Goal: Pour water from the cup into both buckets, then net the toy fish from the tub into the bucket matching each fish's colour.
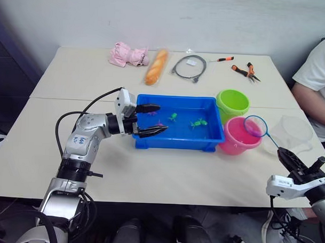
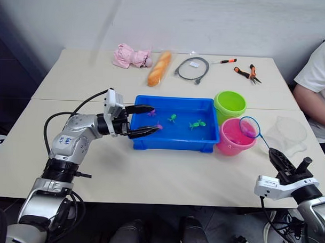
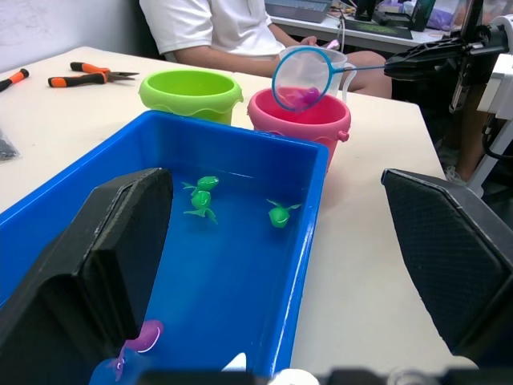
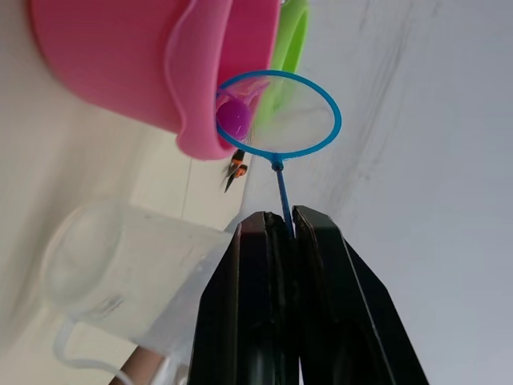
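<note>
The blue tub (image 1: 178, 142) holds water, green toy fish (image 1: 199, 123) and a pink fish (image 1: 159, 124). My left gripper (image 1: 162, 118) is open at the tub's left end, one finger over the water and the other outside the front wall. To the tub's right stand the lime green bucket (image 1: 232, 102) and the pink bucket (image 1: 235, 140). My right gripper (image 1: 282, 153) is shut on the net's thin handle. The net's blue hoop (image 1: 256, 126) hangs over the pink bucket's right rim with a magenta fish (image 4: 234, 119) in its mesh. The clear cup (image 1: 293, 131) stands right of the pink bucket.
Along the table's far side lie a pink cloth bundle (image 1: 127, 55), a bread loaf (image 1: 156, 67), a grey coiled cable (image 1: 189, 66), a screwdriver (image 1: 222, 59) and orange-handled pliers (image 1: 245, 71). A person in a white shirt (image 1: 319, 79) sits at the right edge.
</note>
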Controlling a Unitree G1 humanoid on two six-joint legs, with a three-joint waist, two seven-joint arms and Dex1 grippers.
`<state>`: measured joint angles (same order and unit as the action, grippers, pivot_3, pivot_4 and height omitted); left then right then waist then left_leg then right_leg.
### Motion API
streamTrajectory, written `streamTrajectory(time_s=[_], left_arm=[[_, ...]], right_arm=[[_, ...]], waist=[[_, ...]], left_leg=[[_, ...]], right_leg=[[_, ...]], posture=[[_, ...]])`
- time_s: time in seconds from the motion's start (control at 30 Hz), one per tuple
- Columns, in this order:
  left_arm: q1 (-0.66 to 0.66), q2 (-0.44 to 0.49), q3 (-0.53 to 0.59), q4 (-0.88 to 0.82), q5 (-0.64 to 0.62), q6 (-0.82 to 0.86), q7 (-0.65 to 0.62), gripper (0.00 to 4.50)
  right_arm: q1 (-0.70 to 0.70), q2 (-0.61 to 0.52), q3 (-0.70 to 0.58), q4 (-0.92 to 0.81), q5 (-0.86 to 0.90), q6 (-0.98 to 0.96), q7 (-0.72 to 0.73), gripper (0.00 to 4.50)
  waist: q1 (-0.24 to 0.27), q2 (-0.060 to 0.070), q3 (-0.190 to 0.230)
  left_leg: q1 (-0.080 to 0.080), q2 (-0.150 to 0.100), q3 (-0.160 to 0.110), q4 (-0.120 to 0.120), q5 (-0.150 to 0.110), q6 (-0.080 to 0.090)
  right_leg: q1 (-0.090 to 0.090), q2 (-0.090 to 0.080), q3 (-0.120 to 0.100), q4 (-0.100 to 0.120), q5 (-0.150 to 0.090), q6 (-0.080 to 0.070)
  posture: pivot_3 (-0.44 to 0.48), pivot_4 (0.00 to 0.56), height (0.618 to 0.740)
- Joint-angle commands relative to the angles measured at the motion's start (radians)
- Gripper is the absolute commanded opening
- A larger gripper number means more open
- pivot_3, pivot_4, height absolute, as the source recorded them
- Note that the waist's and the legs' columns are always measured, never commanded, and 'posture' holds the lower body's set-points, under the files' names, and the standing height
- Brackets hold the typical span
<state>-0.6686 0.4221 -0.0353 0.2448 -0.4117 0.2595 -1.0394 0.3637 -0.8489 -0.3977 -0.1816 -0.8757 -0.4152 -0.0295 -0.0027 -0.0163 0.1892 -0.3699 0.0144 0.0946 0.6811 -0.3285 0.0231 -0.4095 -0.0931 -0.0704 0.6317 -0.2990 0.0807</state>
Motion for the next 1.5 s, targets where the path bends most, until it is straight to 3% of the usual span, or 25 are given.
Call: streamTrajectory(time_s=[0.03,0.33,0.67,0.83,1.5], left_arm=[[-0.018,0.001,0.018,-0.016,-0.001,-0.013,-0.002,4.46],[-0.031,0.001,0.017,0.002,0.0,-0.017,-0.008,4.46],[-0.013,0.0,0.017,-0.018,0.001,-0.017,-0.001,4.46],[-0.014,-0.006,0.019,-0.016,-0.001,-0.018,0.004,4.46],[-0.024,-0.028,0.02,0.001,0.003,-0.03,0.015,4.46]], right_arm=[[0.024,-0.003,-0.01,-0.042,0.01,-0.023,-0.024,0.0],[-0.044,-0.052,-0.019,0.038,0.005,-0.014,-0.052,0.0],[0.006,-0.021,0.027,-0.015,-0.024,-0.008,-0.062,0.0],[0.041,-0.023,0.01,-0.032,-0.069,-0.012,-0.134,0.0],[0.015,-0.039,0.01,0.0,-0.096,0.037,-0.192,0.0]], waist=[[0.001,0.0,0.0],[0.001,0.0,0.0],[0.001,0.0,0.0],[0.002,0.0,0.0],[0.002,0.0,0.0]], left_leg=[[0.0,0.0,0.0,0.0,0.0,0.0],[0.0,0.0,0.0,0.0,0.0,0.0],[0.0,-0.001,0.0,0.001,0.001,0.0],[0.0,-0.001,0.0,0.0,0.001,0.0],[0.0,0.0,0.0,0.0,0.001,-0.001]], right_leg=[[0.0,0.0,0.0,0.0,0.0,0.0],[0.0,0.0,0.0,0.0,0.0,0.0],[0.0,-0.001,0.0,0.0,0.0,0.0],[0.0,0.0,0.0,0.001,0.0,0.0],[0.0,0.0,0.0,0.001,0.0,0.0]], posture=[[0.0,0.15,0.738],[0.0,0.15,0.738],[0.0,0.15,0.738],[0.0,0.15,0.738],[0.0,0.15,0.738]])
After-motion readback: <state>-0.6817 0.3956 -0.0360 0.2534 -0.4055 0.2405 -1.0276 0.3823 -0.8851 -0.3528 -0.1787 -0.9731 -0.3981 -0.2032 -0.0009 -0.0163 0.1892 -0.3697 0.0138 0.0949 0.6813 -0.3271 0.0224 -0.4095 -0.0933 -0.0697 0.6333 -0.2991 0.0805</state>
